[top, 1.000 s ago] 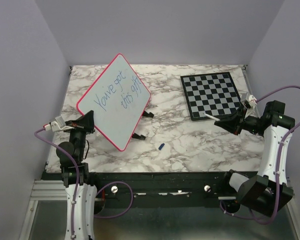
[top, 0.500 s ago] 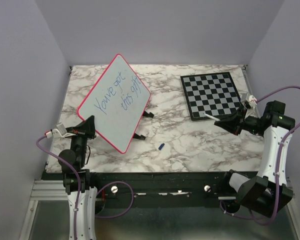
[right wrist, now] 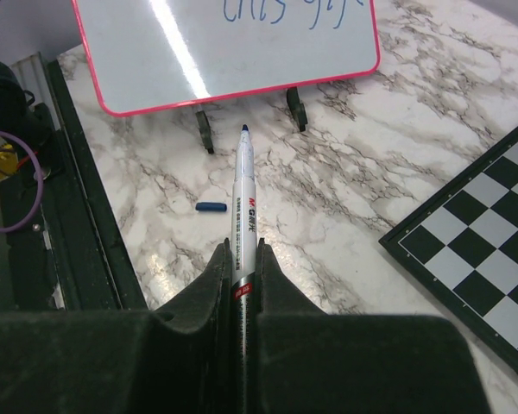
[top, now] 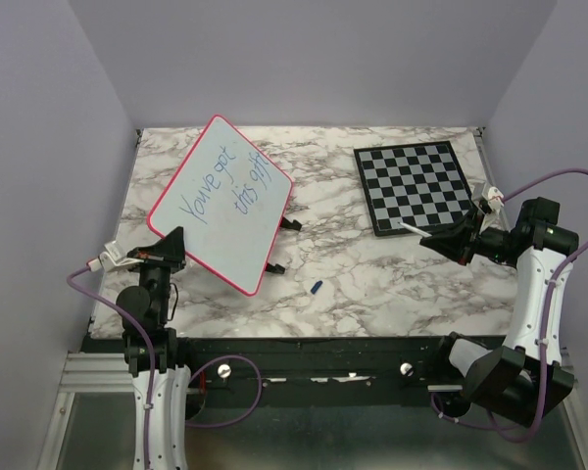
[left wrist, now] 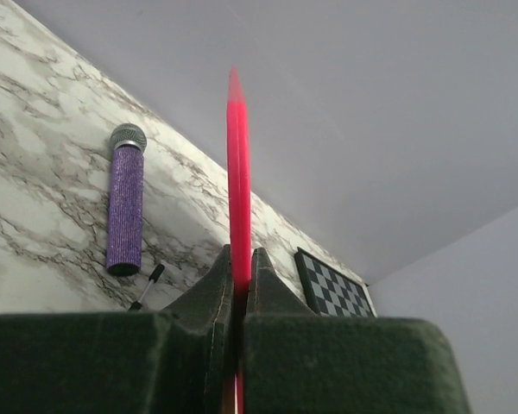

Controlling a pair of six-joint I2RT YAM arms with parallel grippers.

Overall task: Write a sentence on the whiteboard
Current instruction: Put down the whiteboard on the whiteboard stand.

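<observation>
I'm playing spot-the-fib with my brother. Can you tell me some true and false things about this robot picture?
1. The left gripper pinches the whiteboard's pink rim. True.
2. The right gripper is empty. False: it holds a marker.
3. A small blue cap lies on the table. True.
4. The whiteboard is blank. False: the sentence is written on it in blue.
5. The microphone is green. False: it is purple.
</observation>
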